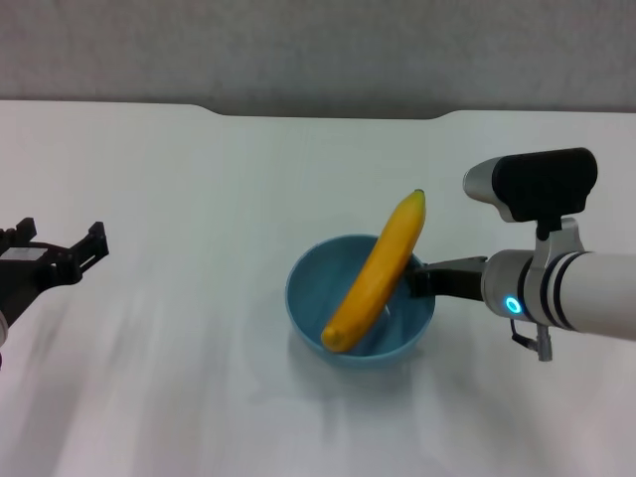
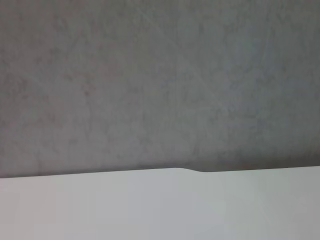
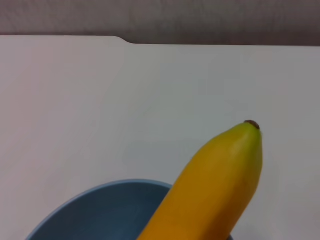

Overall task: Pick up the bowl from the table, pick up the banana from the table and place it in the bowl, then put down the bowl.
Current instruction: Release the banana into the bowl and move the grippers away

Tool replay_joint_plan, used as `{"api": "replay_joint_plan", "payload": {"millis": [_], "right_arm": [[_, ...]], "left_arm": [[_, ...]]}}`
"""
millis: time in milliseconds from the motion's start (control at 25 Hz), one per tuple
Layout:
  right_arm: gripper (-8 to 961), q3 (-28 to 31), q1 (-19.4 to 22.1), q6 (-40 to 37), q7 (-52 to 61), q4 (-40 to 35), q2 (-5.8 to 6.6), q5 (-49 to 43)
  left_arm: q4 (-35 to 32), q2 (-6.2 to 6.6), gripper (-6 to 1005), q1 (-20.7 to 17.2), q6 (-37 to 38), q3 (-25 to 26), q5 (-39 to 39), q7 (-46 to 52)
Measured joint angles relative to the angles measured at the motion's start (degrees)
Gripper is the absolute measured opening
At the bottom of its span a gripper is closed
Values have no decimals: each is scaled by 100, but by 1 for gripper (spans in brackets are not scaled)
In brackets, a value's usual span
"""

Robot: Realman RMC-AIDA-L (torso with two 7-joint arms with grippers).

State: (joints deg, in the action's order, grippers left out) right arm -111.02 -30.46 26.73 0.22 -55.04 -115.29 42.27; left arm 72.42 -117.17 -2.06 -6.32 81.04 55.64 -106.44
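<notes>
The light-blue bowl [image 1: 328, 298] is at the middle right of the white table [image 1: 199, 199]. The yellow banana [image 1: 383, 268] lies in it, lower end on the bowl's floor, tip leaning out over the far right rim. My right gripper [image 1: 415, 280] reaches in from the right and is shut on the bowl's right rim, behind the banana. I cannot tell whether the bowl rests on the table or hangs just above it. The right wrist view shows the banana's tip [image 3: 235, 160] over the bowl's rim [image 3: 100, 192]. My left gripper [image 1: 58, 243] is open and empty at the left edge.
The table's far edge with its shallow notch [image 1: 328, 114] meets a grey wall [image 1: 318, 50]. The left wrist view shows only the table's edge [image 2: 190, 171] and the wall [image 2: 150, 80].
</notes>
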Motion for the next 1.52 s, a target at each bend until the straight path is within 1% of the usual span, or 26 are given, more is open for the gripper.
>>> {"api": "replay_joint_plan", "payload": {"millis": [240, 920, 1160, 1360, 1520], "right_arm": [[134, -181, 13, -217, -5, 110, -2, 101], [139, -244, 50, -291, 14, 151, -2, 97], [190, -244, 68, -285, 14, 133, -2, 96], [233, -242, 283, -260, 4, -174, 7, 12], [411, -158, 613, -242, -35, -643, 23, -234]], "left_arm": [[9, 1, 894, -10, 10, 9, -1, -2], [2, 1, 893, -14, -35, 65, -1, -6], [0, 1, 893, -20, -36, 70, -1, -4], [9, 8, 894, -61, -39, 82, -1, 11], [6, 9, 894, -78, -70, 134, -7, 39]]}}
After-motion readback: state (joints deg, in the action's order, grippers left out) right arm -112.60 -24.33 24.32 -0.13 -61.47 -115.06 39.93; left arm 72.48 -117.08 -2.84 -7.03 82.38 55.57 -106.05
